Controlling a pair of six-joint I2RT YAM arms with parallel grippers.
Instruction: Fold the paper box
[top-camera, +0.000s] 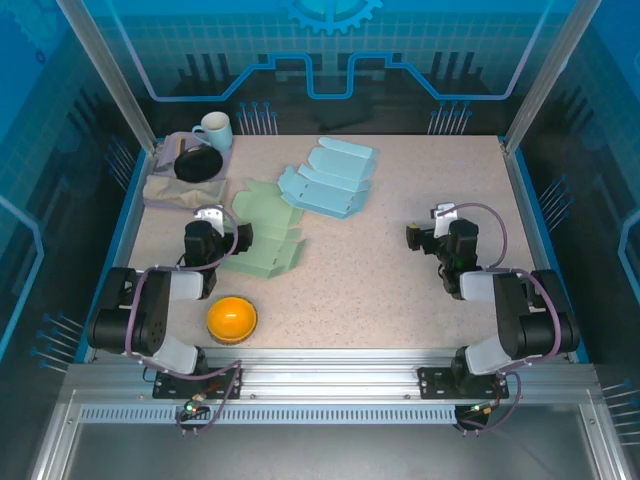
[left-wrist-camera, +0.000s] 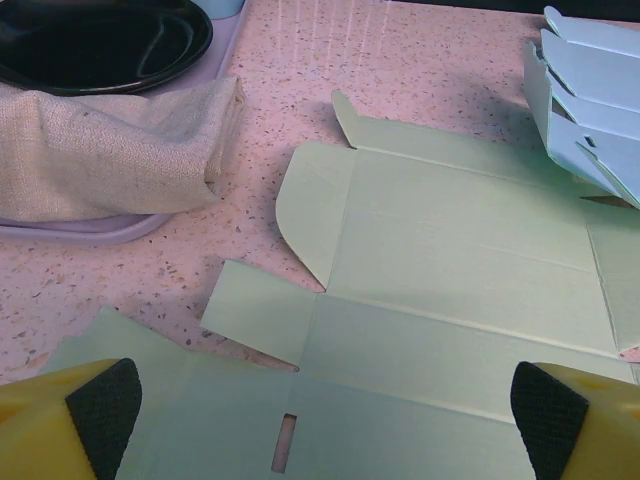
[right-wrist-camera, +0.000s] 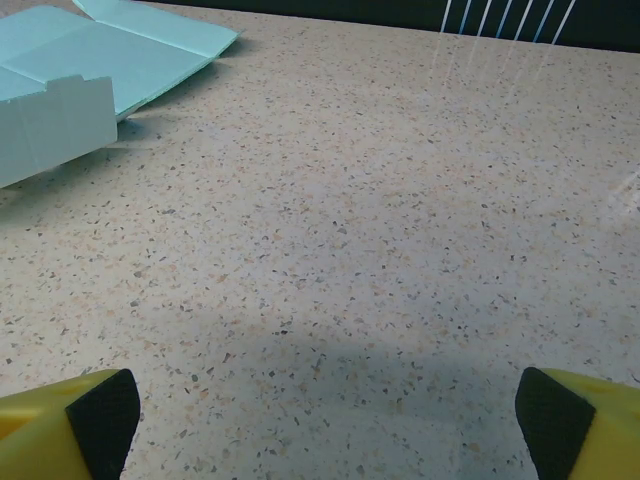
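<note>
We see a pale green paper box (top-camera: 262, 228) lying unfolded and flat on the speckled bench (top-camera: 400, 290), left of centre. In the left wrist view its sheet (left-wrist-camera: 450, 300) shows straight crease lines, a rounded flap and a pointed tab on its left side, a squarish tab below them, and a small slot near its near edge. Just beside its far right corner lies a light blue paper box (top-camera: 330, 180), partly raised, with notched flaps standing up (left-wrist-camera: 590, 120) and one wall upright (right-wrist-camera: 60, 120).
</note>
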